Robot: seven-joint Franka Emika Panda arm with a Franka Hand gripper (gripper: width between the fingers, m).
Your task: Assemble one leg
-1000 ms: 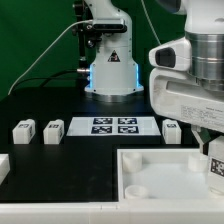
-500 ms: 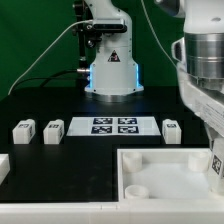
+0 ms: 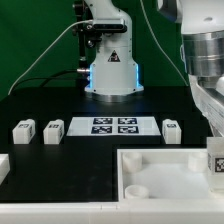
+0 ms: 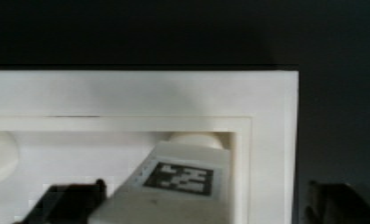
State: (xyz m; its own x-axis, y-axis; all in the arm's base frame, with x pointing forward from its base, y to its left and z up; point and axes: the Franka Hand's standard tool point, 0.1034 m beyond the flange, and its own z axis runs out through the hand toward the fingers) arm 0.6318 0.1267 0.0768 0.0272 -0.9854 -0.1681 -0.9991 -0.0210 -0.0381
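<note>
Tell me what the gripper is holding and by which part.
Nothing, it seems: the gripper straddles the leg in the tray corner, but a wide gap shows beside one finger, so it is not clamped.

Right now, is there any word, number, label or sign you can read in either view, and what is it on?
Words or numbers: none readable in either view.
Black-and-white square tags (patterns, not text): four on the marker board; two each on the two left loose legs one on the right one; more on the leg at the tray-shaped part's corner.
Triangular sticker on the arm's base: too small to read.
</note>
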